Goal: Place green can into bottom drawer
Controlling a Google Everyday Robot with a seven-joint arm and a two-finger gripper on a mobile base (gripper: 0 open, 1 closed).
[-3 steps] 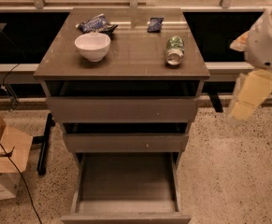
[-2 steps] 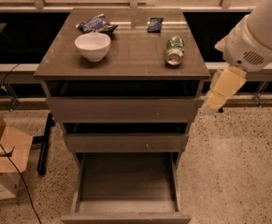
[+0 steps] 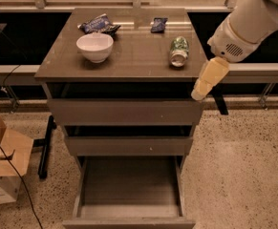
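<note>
The green can lies on its side on the cabinet top, near the right edge, its silver end toward me. The bottom drawer is pulled out and its tray is empty. My gripper hangs off the cabinet's front right corner, just right of and below the can, not touching it. It holds nothing.
A white bowl stands on the left of the cabinet top. Two blue snack packets lie at the back. The two upper drawers are slightly open. A cardboard box and cables sit on the floor at left.
My arm has swung left and inward, from well right of the cabinet to its front right corner, close to the can. The can has not moved.
</note>
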